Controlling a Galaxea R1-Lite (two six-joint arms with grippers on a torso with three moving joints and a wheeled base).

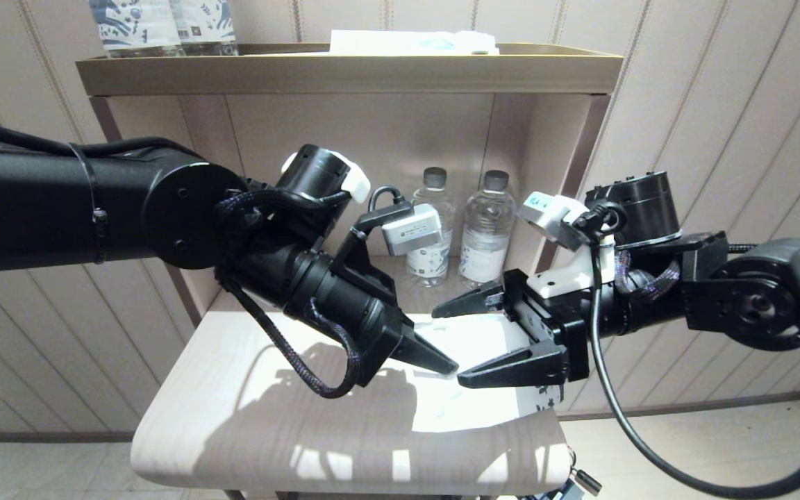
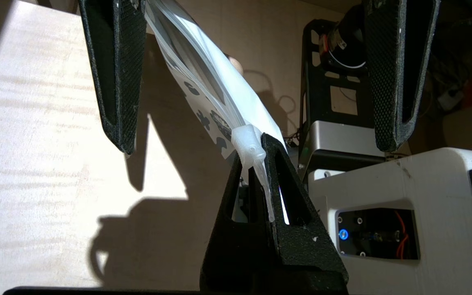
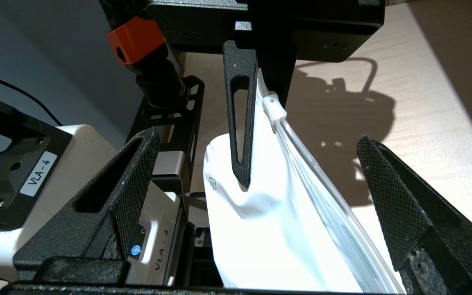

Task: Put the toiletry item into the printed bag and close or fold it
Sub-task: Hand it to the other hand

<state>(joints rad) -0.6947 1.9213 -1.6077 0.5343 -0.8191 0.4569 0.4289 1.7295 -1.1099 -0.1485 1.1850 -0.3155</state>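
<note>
We see the left gripper [image 1: 442,362] low over the pale wooden table [image 1: 247,417], reaching in from nine o'clock toward the centre of the head view. Its fingers are pressed together and clamped on the printed bag [image 1: 469,347], pinching the clear slider tab [image 2: 249,143] at the end of the bag's zip strip; the left wrist view shows the tab wedged between the two black fingertips [image 2: 277,164].

The printed bag hangs tilted from that grip, its white body lit brightly by sun, with dark leaf and flower shapes [image 2: 211,119] showing on the side facing the table. In the head view it lies between the two grippers, just past the centre toward three o'clock, over the table's near half. In the right wrist view the bag [image 3: 268,229] sags in soft folds below the pinched corner, and a small mark [image 3: 212,182] sits near one edge.

The right gripper [image 1: 466,344] comes in from three o'clock, its jaws spread wide apart, one finger on each side of the bag. Whether either finger touches the plastic we cannot tell.

We cannot make out the toiletry item in any view.

At twelve o'clock, behind the grippers, two clear water bottles [image 1: 487,229] stand upright in the lower recess of a shelf unit [image 1: 344,73]. On the shelf top, blue-printed bottles [image 1: 164,24] stand at about eleven o'clock and a pale flat packet [image 1: 414,42] lies at twelve.
</note>
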